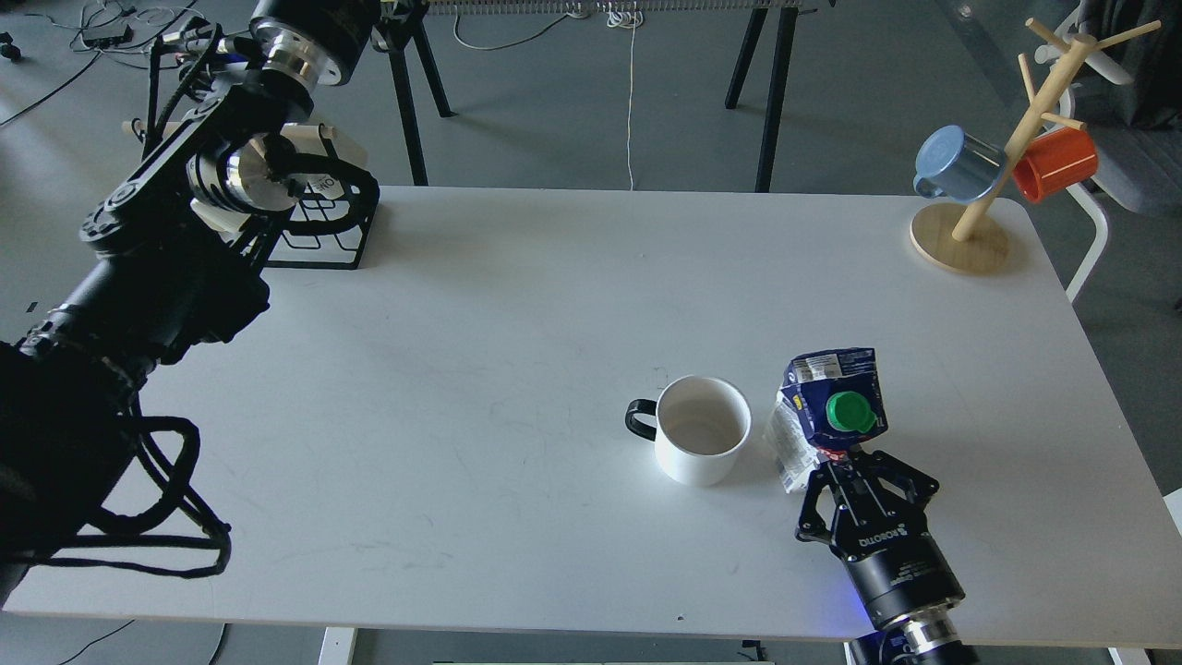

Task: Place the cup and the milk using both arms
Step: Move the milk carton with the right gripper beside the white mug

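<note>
A white cup [703,441] with a black handle stands upright on the white table [517,305], right of centre, its handle pointing left. A crumpled blue and white milk carton [825,409] with a green cap stands just right of the cup, close to it. My right gripper [857,469] comes in from the bottom edge and is shut on the carton's lower part. My left arm [166,277] rises along the left side. Its far end runs out of the top edge, so its gripper shows only in part.
A wooden mug tree [977,201] at the back right corner holds a blue mug [957,164] and an orange mug [1058,163]. A black wire rack [323,235] stands at the back left corner, partly behind my left arm.
</note>
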You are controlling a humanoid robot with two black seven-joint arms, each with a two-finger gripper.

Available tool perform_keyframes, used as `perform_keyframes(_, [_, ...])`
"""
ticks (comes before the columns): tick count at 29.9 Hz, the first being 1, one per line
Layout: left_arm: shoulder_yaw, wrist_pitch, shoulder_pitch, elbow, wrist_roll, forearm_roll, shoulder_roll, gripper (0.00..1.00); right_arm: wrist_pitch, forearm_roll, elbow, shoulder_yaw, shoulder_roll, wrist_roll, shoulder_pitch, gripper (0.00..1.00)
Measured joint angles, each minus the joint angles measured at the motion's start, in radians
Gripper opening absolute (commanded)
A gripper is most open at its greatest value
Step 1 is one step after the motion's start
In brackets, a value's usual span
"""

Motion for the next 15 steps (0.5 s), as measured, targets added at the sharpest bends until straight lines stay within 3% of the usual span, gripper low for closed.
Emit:
perform_keyframes(11, [0.0,-0.009,0.007,0.0,-0.005,0.0,0.041,1.0,0.0,-0.023,-0.063,-0.046,0.071,0.0,0.056,0.15])
perform_keyframes(13, [0.0,-0.009,0.007,0.0,-0.005,0.0,0.044,1.0,0.001,-0.023,-0.068,-0.046,0.075,0.0,0.058,0.23])
perform_keyframes(15, [0.0,-0.009,0.007,0.0,-0.005,0.0,0.043,1.0,0.001,-0.023,-0.07,-0.046,0.077,0.0,0.06,0.44])
